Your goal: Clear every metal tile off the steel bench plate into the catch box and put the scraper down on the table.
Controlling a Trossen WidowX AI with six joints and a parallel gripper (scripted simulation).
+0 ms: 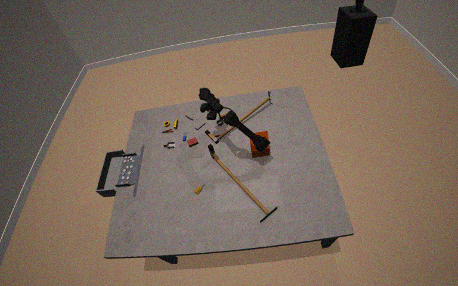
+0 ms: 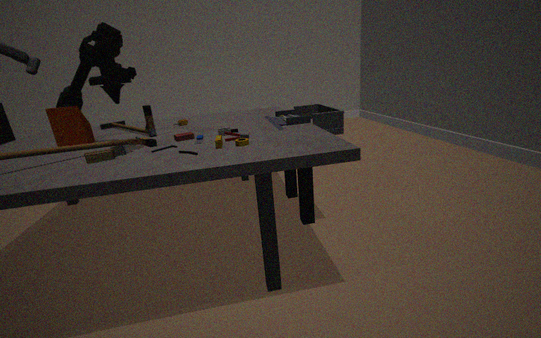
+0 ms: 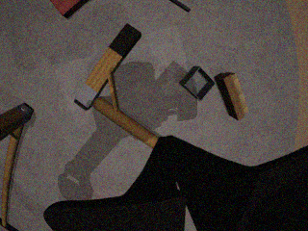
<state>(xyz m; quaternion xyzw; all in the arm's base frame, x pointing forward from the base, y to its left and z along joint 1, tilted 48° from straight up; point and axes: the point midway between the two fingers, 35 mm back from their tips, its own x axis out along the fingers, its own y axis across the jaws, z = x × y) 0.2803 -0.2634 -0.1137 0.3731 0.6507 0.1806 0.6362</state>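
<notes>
Pale metal tiles (image 1: 129,172) lie scattered on the steel bench plate (image 1: 135,168) at the table's far left end. The dark catch box (image 1: 104,173) (image 2: 329,122) adjoins the plate's outer end. One long wooden-handled tool (image 1: 240,183) with a straight, wide dark blade lies towards the front. A second long-handled tool (image 1: 251,112) (image 2: 79,148) (image 3: 127,121) has a narrower head with bent ends and lies at the back. Which is the scraper is not certain. My gripper (image 1: 212,116) (image 2: 116,100) (image 3: 166,142) is shut and empty, above the table, hiding part of the second tool's handle in the wrist view.
A wooden block (image 2: 99,155) (image 3: 233,96) and a dark square ring (image 3: 197,83) lie near the second tool. A red block (image 1: 192,142) (image 2: 184,136), a yellow screwdriver (image 1: 198,190) and several small tools lie towards the plate. An orange block (image 2: 70,125) stands by the arm's base.
</notes>
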